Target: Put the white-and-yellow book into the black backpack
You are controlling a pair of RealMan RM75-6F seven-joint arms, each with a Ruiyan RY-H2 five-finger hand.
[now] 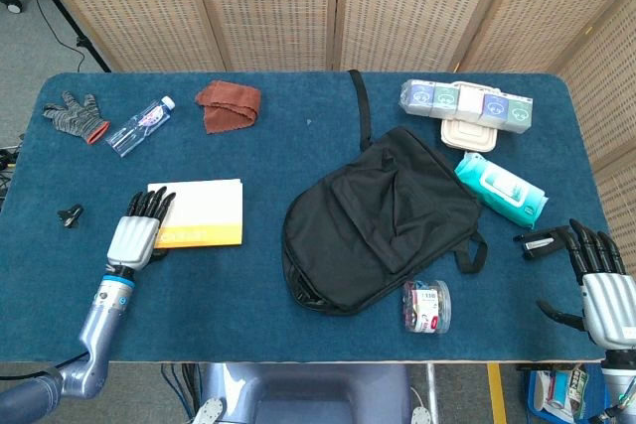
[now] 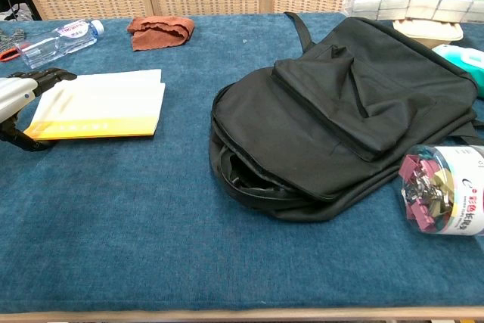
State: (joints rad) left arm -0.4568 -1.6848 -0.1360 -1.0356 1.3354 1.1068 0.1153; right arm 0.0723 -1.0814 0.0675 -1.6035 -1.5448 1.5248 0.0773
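The white-and-yellow book (image 1: pixel 199 211) (image 2: pixel 98 104) lies at the left of the blue table, its left edge raised a little. My left hand (image 1: pixel 134 235) (image 2: pixel 19 96) grips that left edge, fingers over the cover and thumb below. The black backpack (image 1: pixel 383 215) (image 2: pixel 340 111) lies flat in the middle, its zipped opening slightly agape at the near-left end, facing the book. My right hand (image 1: pixel 601 290) hovers at the table's near right corner, fingers spread, holding nothing; it is out of the chest view.
A jar of binder clips (image 1: pixel 427 305) (image 2: pixel 446 198) lies on its side just in front of the backpack. A teal wipes pack (image 1: pixel 500 188) and tissue packs (image 1: pixel 467 99) lie at the back right. A water bottle (image 1: pixel 139 126), brown cloth (image 1: pixel 229 106), glove (image 1: pixel 75 114) and small black clip (image 1: pixel 70 213) sit at the left.
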